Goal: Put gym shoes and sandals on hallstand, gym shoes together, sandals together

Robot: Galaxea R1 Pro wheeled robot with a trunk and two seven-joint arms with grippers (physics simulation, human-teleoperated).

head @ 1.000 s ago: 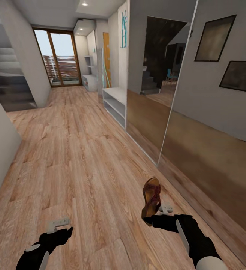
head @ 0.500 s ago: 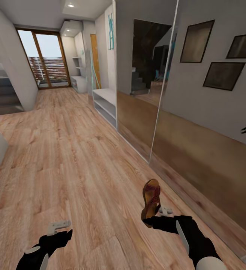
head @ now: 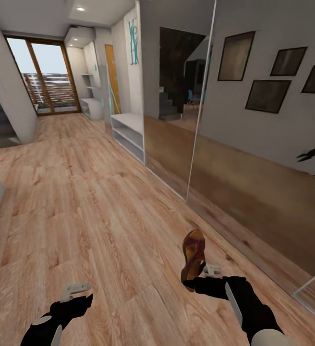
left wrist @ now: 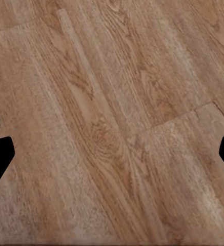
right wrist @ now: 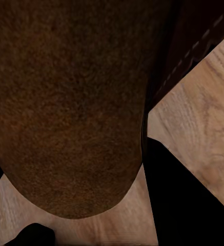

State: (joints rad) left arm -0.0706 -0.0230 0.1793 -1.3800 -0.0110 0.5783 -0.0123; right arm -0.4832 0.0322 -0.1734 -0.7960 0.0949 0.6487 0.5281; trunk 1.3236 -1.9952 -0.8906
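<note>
Right gripper (head: 199,275) clamped on heel of sandal (head: 194,252), toe pointing far. Hallstand (head: 94,106) far down corridor, left of sandal's axis. Left gripper (head: 76,290) open, empty.

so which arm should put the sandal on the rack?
Right. The right gripper already holds the sandal off the wood floor, and the white racks stand along the robot's right wall. The left gripper is open with nothing in it.

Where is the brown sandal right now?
In the head view the sandal is held up in the right gripper, at the lower right, above the wood floor and near the mirrored wall.
</note>
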